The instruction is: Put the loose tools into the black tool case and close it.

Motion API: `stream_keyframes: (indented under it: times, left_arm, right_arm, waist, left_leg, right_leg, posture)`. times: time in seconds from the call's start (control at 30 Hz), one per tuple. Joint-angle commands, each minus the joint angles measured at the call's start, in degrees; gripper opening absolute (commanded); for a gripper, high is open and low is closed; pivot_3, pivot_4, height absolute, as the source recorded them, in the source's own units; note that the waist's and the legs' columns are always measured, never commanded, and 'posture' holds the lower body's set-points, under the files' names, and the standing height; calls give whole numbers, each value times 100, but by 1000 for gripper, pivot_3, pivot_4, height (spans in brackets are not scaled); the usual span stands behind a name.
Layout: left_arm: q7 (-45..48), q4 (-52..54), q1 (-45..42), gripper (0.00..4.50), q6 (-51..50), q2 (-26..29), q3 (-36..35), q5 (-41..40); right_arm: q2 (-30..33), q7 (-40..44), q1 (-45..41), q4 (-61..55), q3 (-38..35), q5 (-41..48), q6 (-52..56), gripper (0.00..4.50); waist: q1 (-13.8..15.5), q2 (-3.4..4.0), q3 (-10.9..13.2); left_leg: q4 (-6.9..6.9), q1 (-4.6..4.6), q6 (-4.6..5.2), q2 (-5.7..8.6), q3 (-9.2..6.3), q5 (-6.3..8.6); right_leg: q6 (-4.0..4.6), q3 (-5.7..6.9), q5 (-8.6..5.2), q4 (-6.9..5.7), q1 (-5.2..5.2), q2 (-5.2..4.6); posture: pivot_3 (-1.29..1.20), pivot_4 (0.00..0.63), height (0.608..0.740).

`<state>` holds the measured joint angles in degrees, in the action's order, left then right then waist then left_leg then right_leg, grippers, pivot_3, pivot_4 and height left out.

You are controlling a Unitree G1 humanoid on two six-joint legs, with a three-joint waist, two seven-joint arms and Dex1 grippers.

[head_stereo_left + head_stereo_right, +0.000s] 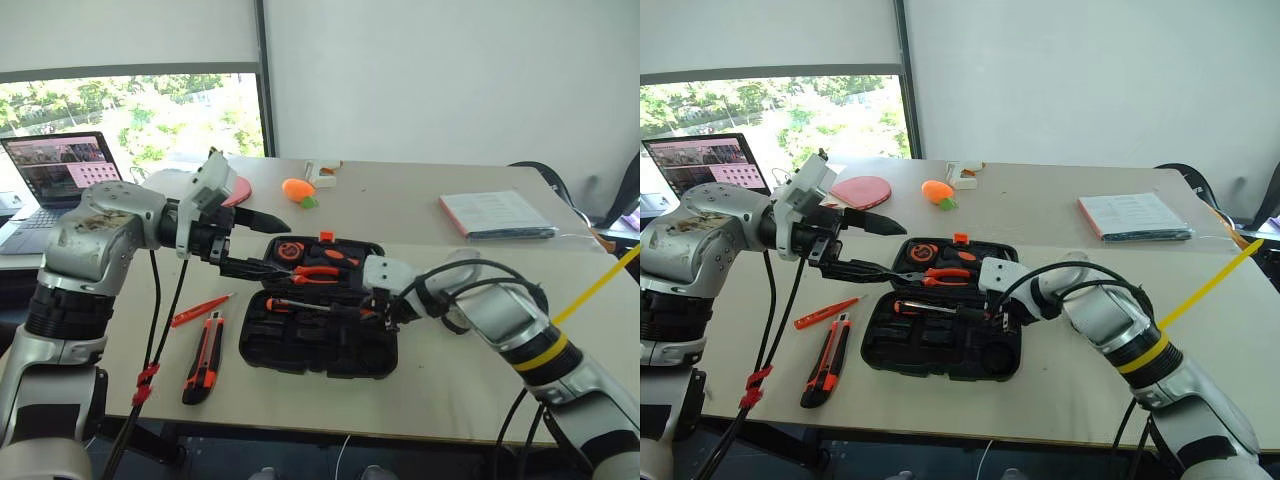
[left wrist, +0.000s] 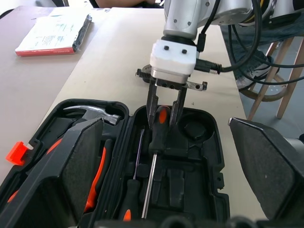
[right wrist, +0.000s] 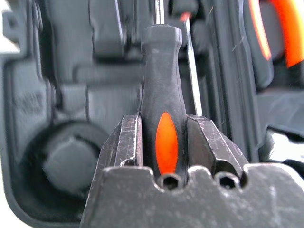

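The black tool case (image 1: 300, 345) lies open at the middle of the table. My right gripper (image 1: 385, 305) is shut on the black-and-orange handle of a screwdriver (image 3: 164, 95), whose shaft (image 1: 320, 306) lies across the near half of the case. A second screwdriver (image 2: 135, 190) lies in the case right beside it. My left gripper (image 1: 275, 245) hovers open and empty above the far left part of the case. A slim orange screwdriver (image 1: 200, 311) and a black-and-orange utility knife (image 1: 204, 358) lie on the table left of the case.
The far half of the case holds pliers (image 1: 318, 272), a hammer (image 2: 92, 113) and a tape measure (image 1: 290, 250). A laptop (image 1: 60, 175) stands far left, with a red paddle (image 1: 862, 190) and an orange toy (image 1: 297, 189) behind the case. A notebook (image 1: 497, 213) lies far right.
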<state>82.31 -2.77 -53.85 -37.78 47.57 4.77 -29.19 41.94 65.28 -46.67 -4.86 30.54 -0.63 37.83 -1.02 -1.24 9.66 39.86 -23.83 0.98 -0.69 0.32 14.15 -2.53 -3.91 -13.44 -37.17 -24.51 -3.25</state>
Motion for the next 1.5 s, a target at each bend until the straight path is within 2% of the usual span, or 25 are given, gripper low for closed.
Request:
stream_keyframes:
  times: [0.03,0.33,0.37,0.4,0.53,0.73,0.77,0.87,1.0,1.1,1.13,1.23,1.5]
  left_arm:
    - [-24,136,-119,4500,66,62,-156,-34]
    - [-57,59,-187,4500,175,-99,-86,6]
    - [-51,42,-197,4500,187,-110,-81,15]
    - [-43,6,-212,4500,208,-125,-74,31]
    - [-25,-64,-233,4500,254,-144,-66,62]
    - [-19,-94,-231,4500,298,-184,-51,79]
    - [-23,-96,-240,4500,300,-198,-45,83]
    - [-20,-85,-251,4500,297,-210,-43,82]
    - [11,-79,-275,4500,282,-180,-40,78]
    - [23,-99,-288,4500,290,-170,-35,91]
    - [23,-97,-290,4500,290,-170,-31,94]
    - [20,-84,-301,4500,277,-170,-21,95]
    - [33,-109,-367,4500,274,-162,-4,104]
  right_arm:
    - [77,13,-26,-16,-98,-186,-311,1017]
    - [-38,68,60,-101,-177,-79,31,1017]
    - [-46,84,54,-144,-199,-44,89,2019]
    - [-66,108,9,-241,-277,46,221,2226]
    - [-145,168,-202,-516,-631,364,713,3611]
    - [-240,77,-283,-637,-916,750,1223,3611]
    - [-282,18,-242,-597,-900,748,1201,3068]
    - [-340,-85,-157,-559,-869,744,1169,2232]
    - [-299,-65,34,-753,-778,778,1104,866]
    - [-347,-89,105,-849,-754,824,1117,866]
    - [-373,-112,127,-863,-740,843,1119,582]
    - [-451,-171,187,-900,-677,896,1148,109]
    - [-697,-396,265,-763,-452,865,1068,109]
  waist:
    - [-2,0,0]
    - [2,0,0]
    - [3,0,0]
    - [4,0,0]
    - [3,0,0]
    - [-3,-1,0]
    - [-3,-1,0]
    - [-3,-1,0]
    - [-1,-1,0]
    - [-2,-1,0]
    - [-3,-1,0]
    - [-13,-1,0]
    - [-13,-1,0]
  left_leg:
    - [0,0,0,0,2,0]
    - [0,0,0,-1,1,0]
    - [-1,0,0,-1,1,0]
    - [-1,0,0,-1,1,0]
    - [-2,0,0,-2,-3,0]
    - [-1,1,0,-2,-10,0]
    - [-1,2,0,-2,-10,0]
    - [-1,2,0,-1,-7,0]
    - [-1,2,0,-1,-6,0]
    - [-1,2,0,-1,-7,0]
    - [-1,2,0,-1,-7,0]
    - [-1,2,1,-2,-8,0]
    - [-1,2,0,-2,-9,0]
  right_leg:
    - [0,0,0,0,0,0]
    - [1,0,0,1,1,1]
    - [1,0,0,0,1,2]
    - [1,1,0,1,1,2]
    - [1,1,0,1,1,2]
    - [2,1,1,-1,1,2]
    - [2,2,1,-1,2,2]
    - [2,3,0,1,4,2]
    - [1,2,0,2,4,1]
    - [1,3,1,1,3,1]
    - [1,3,0,1,3,2]
    - [1,2,0,1,4,2]
    - [2,2,0,0,3,3]
  posture:
    - [0,150,740]
    - [0,150,740]
    - [0,150,740]
    - [0,150,740]
    - [0,150,740]
    - [0,150,740]
    - [0,150,740]
    - [0,150,740]
    - [0,150,740]
    - [0,150,740]
    - [0,150,740]
    - [0,150,740]
    - [0,150,740]
